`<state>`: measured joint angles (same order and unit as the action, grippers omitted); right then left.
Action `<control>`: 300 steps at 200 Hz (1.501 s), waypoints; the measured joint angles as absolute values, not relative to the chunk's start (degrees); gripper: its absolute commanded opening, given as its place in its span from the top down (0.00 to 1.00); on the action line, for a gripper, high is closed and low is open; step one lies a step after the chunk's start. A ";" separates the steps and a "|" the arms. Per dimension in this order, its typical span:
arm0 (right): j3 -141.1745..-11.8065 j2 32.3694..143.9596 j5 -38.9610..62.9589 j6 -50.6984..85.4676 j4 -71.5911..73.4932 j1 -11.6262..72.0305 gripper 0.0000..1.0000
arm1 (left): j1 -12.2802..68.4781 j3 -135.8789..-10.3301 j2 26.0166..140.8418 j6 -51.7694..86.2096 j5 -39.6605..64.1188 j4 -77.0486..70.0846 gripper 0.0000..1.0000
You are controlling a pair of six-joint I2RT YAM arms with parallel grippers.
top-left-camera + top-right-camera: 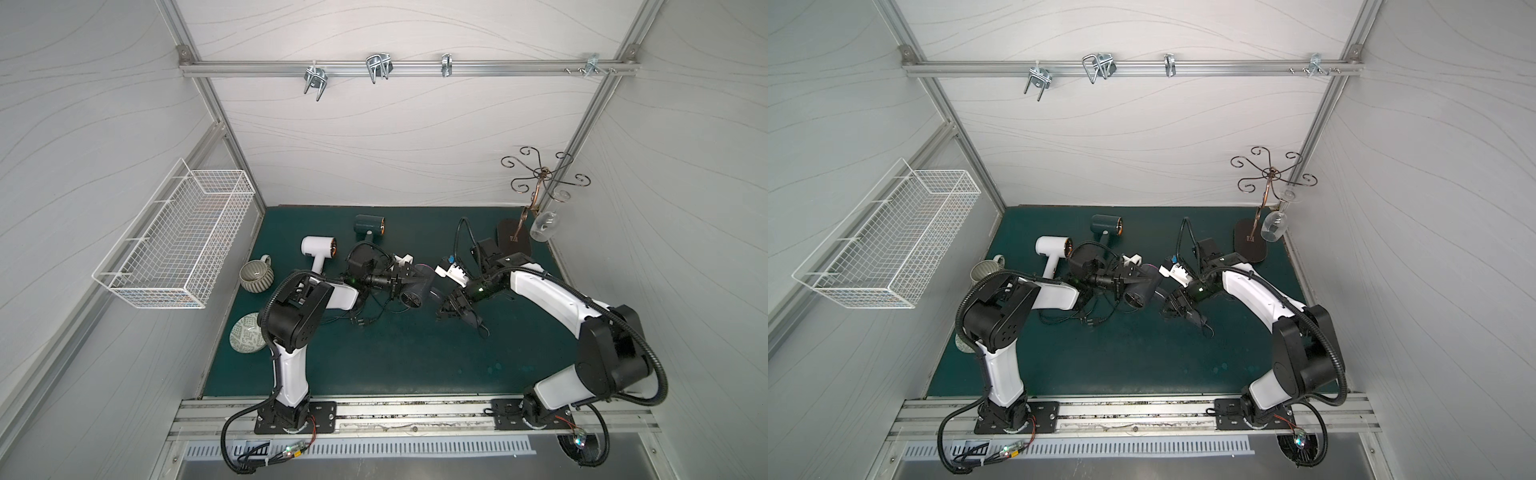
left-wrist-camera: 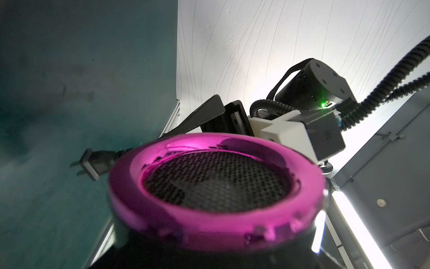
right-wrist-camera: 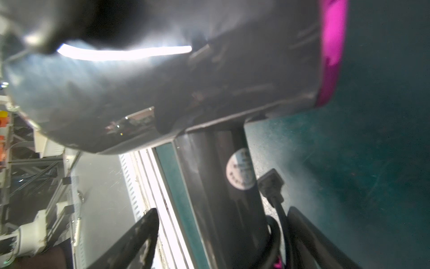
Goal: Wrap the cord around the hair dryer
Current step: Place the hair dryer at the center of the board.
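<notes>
The hair dryer (image 1: 415, 289), a glossy dark-grey barrel with a magenta ring (image 2: 186, 223) round its mesh mouth and a stout handle (image 3: 209, 174), is mid-table over the green mat (image 1: 415, 365), clamped at the barrel by the left gripper (image 1: 401, 284). It looks rigid, fairly light and slippery, so the handle seems the surest hold, while its black cord (image 3: 281, 216) looks limp and springy. The right gripper (image 3: 222, 213) has its jaws apart, straddling the handle's lower end beside the cord.

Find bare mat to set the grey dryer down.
Widest: the mat's front strip between cord and rail. Smaller: back centre, between green dryer and right arm. Crowded: centre around grey dryer; left edge by mug and plate.
</notes>
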<state>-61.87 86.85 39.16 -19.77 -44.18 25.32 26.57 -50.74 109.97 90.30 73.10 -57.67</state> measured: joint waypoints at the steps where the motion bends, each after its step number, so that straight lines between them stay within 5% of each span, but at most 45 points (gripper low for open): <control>1: -61.87 86.89 39.24 -19.84 -44.18 25.32 0.20 | 26.55 -50.74 109.97 90.32 73.10 -57.65 1.00; 82: -61.87 90.02 43.94 -22.11 -45.17 25.08 0.63 | 26.22 -50.74 109.93 91.70 75.75 -58.50 1.00; 116: -62.17 90.80 45.65 -22.94 -45.12 24.84 1.00 | 25.96 -50.74 109.86 92.84 76.29 -58.52 1.00; 136: -62.24 91.13 46.65 -22.79 -44.75 23.68 1.00 | 25.91 -50.74 109.86 93.19 75.92 -58.52 1.00; 152: -61.73 91.05 48.18 -22.59 -43.38 21.96 1.00 | 25.91 -51.18 109.84 93.32 75.07 -58.28 0.68; 157: -61.36 90.96 48.82 -22.55 -42.76 21.19 1.00 | 25.91 -51.55 109.80 93.25 74.52 -57.71 0.47; 162: -60.80 90.74 49.71 -22.48 -41.82 20.29 1.00 | 25.96 -51.83 109.71 93.08 74.02 -56.97 0.37; 178: -59.02 89.82 52.18 -22.04 -38.68 17.85 1.00 | 26.24 -52.90 108.71 91.64 71.96 -53.34 0.14; 193: -58.24 89.36 52.64 -17.93 -37.21 14.96 1.00 | 25.78 -53.45 106.34 86.91 71.09 -49.01 0.03; 236: -56.12 94.63 48.07 -3.70 -26.44 -1.15 1.00 | 21.65 -58.78 95.77 65.34 70.19 -26.09 0.02; 300: -55.70 101.23 41.56 3.62 -22.59 -7.14 1.00 | 22.02 -59.66 92.73 49.95 68.23 -7.57 0.02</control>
